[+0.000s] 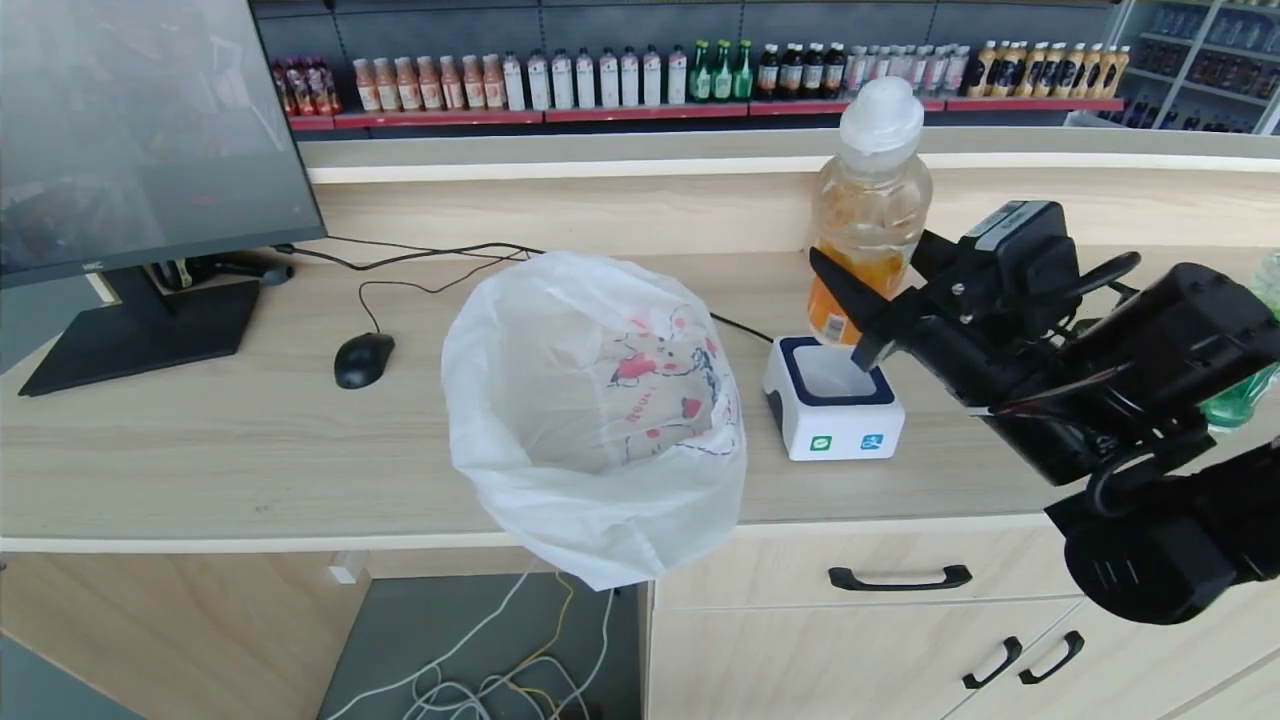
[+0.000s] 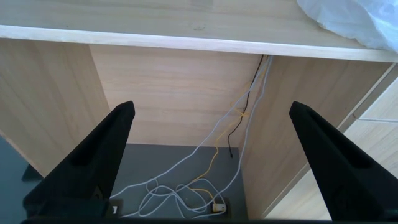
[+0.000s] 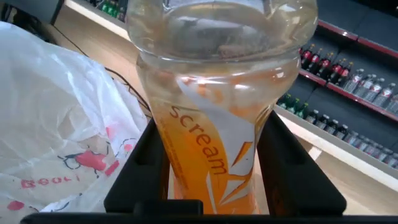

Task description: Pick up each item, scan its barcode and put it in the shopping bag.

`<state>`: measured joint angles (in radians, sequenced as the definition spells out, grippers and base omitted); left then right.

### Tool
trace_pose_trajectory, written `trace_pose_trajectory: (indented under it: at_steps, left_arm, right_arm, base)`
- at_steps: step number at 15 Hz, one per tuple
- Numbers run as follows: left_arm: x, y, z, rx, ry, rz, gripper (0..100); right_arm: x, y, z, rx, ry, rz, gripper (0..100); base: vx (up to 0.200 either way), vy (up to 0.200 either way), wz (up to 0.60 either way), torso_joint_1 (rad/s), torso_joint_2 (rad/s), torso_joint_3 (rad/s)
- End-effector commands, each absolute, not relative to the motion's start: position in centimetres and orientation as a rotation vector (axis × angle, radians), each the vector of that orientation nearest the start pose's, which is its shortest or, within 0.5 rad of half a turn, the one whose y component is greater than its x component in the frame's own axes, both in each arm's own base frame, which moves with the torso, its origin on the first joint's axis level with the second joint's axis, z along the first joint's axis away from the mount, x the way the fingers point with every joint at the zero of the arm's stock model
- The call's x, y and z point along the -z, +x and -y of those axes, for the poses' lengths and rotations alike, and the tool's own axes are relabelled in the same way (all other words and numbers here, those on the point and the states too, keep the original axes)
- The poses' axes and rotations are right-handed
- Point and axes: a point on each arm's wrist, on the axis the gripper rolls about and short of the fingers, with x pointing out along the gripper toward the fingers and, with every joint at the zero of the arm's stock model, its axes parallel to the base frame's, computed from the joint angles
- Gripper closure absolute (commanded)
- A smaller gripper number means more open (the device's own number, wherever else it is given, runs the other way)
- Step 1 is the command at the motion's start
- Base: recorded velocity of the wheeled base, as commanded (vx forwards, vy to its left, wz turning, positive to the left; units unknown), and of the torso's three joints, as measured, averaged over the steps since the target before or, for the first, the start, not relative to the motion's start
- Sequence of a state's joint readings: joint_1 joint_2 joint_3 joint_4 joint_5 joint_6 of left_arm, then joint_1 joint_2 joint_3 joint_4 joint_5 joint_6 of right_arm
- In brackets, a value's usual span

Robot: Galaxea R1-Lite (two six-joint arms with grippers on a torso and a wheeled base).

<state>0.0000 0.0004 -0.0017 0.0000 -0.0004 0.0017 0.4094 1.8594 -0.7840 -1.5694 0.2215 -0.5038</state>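
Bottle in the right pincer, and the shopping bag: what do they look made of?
Bottle: likely clear rigid plastic, glossy; the wall is see-through above a printed orange label, which looks like thin film. Its white cap looks like matte plastic. Shopping bag: thin white plastic film, semi-translucent and crinkled; its red print shows through the wall.

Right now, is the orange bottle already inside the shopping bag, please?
No, the right gripper holds the bottle upright above the scanner, beside the bag.
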Motion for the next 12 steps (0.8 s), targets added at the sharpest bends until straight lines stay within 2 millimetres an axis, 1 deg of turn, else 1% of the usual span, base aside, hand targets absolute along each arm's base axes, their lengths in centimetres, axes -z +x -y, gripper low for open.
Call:
trace_pose_trajectory:
  at_steps: [1,4,6,9,11,12]
  left_arm:
    - [-7.6,-2.3,0.0,0.0,0.002,0.002,0]
    - [-7.6,-2.3,0.0,0.002,0.002,0.002,0]
    - [-7.6,-2.3,0.0,0.002,0.002,0.002,0]
    - [-7.6,-2.3,0.0,0.002,0.002,0.002,0]
    - [-7.6,-2.3,0.0,0.002,0.002,0.002,0]
    - [-7.6,-2.3,0.0,0.002,0.002,0.002,0]
  right_arm:
    - [-20.8,31.2,-13.2,-0.49,-0.487,0.644,100]
    - [-20.8,31.7,-11.2,-0.535,-0.64,0.703,100]
    - [-20.7,31.7,-11.0,-0.575,-0.686,0.731,100]
    - [-19.3,31.4,-11.0,-0.627,-0.741,0.715,100]
    - [-19.1,31.3,-11.0,-0.671,-0.786,0.745,100]
    - [-18.5,31.3,-11.1,-0.701,-0.809,0.748,100]
  base:
    - [0.0,0.0,0.0,0.0,0.0,0.0]
    - [0.0,0.0,0.0,0.0,0.0,0.0]
    - [0.0,0.0,0.0,0.0,0.0,0.0]
    - [0.0,0.0,0.0,0.0,0.0,0.0]
    - [0.0,0.0,0.0,0.0,0.0,0.0]
    - [0.0,0.0,0.0,0.0,0.0,0.0]
